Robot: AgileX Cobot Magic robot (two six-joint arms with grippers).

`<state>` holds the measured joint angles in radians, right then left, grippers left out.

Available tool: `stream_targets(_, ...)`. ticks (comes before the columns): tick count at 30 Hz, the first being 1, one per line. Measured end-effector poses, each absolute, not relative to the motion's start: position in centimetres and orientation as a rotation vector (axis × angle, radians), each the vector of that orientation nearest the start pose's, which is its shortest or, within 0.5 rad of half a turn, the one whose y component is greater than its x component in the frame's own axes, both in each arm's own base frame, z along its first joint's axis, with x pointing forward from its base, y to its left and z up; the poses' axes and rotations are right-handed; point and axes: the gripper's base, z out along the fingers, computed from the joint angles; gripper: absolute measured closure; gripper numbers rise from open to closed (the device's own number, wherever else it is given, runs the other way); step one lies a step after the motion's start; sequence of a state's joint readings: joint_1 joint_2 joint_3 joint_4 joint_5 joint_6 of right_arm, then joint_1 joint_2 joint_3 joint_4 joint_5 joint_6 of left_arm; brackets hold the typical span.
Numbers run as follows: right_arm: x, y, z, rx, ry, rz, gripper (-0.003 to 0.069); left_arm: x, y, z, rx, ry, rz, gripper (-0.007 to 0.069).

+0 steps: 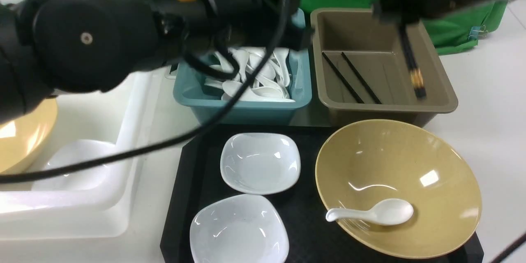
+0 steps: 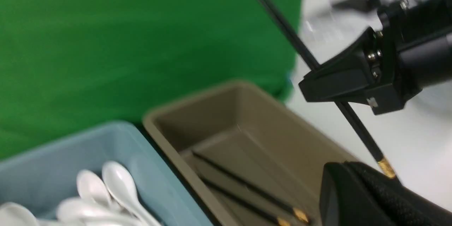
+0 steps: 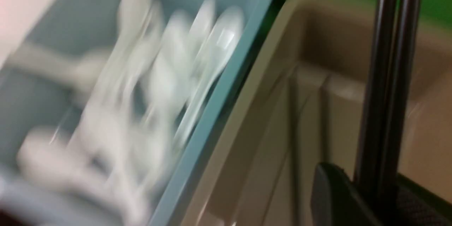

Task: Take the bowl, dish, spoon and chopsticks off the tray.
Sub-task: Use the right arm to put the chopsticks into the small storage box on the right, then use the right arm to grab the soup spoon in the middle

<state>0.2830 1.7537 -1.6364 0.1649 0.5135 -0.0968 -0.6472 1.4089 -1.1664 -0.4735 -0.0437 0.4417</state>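
Hanging between closed jaws, the black chopsticks (image 3: 388, 77).

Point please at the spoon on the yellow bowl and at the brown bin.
spoon (image 1: 393, 212), front view, on its scoop
brown bin (image 1: 388, 107), front view, on its near rim
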Motion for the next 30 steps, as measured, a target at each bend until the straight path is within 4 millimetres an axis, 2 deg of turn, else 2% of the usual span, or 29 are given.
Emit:
stream_targets(1, 40.2, 12.2, 36.2, -0.289, 2.09, 0.279, 0.0575, 26.8, -20.0, 38.0, 0.5, 1.634, -0.491, 0.063)
stream_targets(2, 41.6, 11.8, 35.6, -0.258, 2.046, 0.266, 0.0575, 27.1, -20.2, 37.7, 0.492, 1.633, -0.486, 0.063)
stream_targets(4, 43.0, 11.5, 34.8, -0.231, 2.008, 0.253, 0.0575, 27.5, -20.5, 37.0, 0.504, 1.658, -0.484, 0.063)
stream_targets(6, 44.6, 11.5, 32.7, -0.216, 1.996, 0.241, 0.0575, 27.7, -20.9, 36.0, 0.531, 1.706, -0.487, 0.063)
stream_targets(7, 44.8, 11.5, 32.5, -0.213, 1.995, 0.239, 0.0575, 27.8, -20.9, 35.8, 0.534, 1.714, -0.487, 0.063)
stream_targets(8, 45.9, 11.6, 30.7, -0.21, 1.993, 0.229, 0.0575, 27.9, -21.2, 34.9, 0.565, 1.764, -0.492, 0.063)
stream_targets(12, 47.7, 11.8, 26.8, -0.218, 2.01, 0.202, 0.0573, 27.7, -21.7, 33.3, 0.645, 1.883, -0.513, 0.063)
stream_targets(15, 48.1, 11.9, 25.2, -0.225, 2.042, 0.197, 0.054, 27.3, -21.9, 32.5, 0.696, 1.951, -0.528, 0.063)
stream_targets(18, 48.1, 12.0, 24.8, -0.232, 2.066, 0.196, 0.0384, 26.8, -21.9, 31.9, 0.748, 2.019, -0.545, 0.063)
stream_targets(19, 48.1, 12.0, 24.8, -0.232, 2.065, 0.196, 0.0372, 26.8, -21.9, 31.9, 0.748, 2.019, -0.545, 0.063)
stream_targets(20, 48.0, 12.0, 25.1, -0.24, 2.071, 0.194, 0.0288, 26.7, -21.9, 31.7, 0.76, 2.035, -0.55, 0.063)
stream_targets(21, 47.6, 11.9, 25.3, -0.257, 2.101, 0.193, 0.0245, 26.6, -21.9, 31.6, 0.765, 2.05, -0.556, 0.063)
stream_targets(24, 45.9, 11.7, 26.6, -0.319, 2.217, 0.194, 0.0206, 26.4, -21.9, 31.5, 0.771, 2.083, -0.57, 0.063)
stream_targets(25, 44.6, 11.6, 27.7, -0.376, 2.289, 0.192, 0.0233, 26.2, -21.9, 31.5, 0.779, 2.096, -0.576, 0.063)
stream_targets(27, 41.6, 11.2, 30.3, -0.535, 2.392, 0.177, 0.0379, 25.7, -21.7, 31.7, 0.797, 2.118, -0.585, 0.063)
stream_targets(30, 38.1, 10.9, 32.9, -0.76, 2.466, 0.208, 0.0576, 25.0, -21.3, 31.9, 0.843, 2.145, -0.582, 0.063)
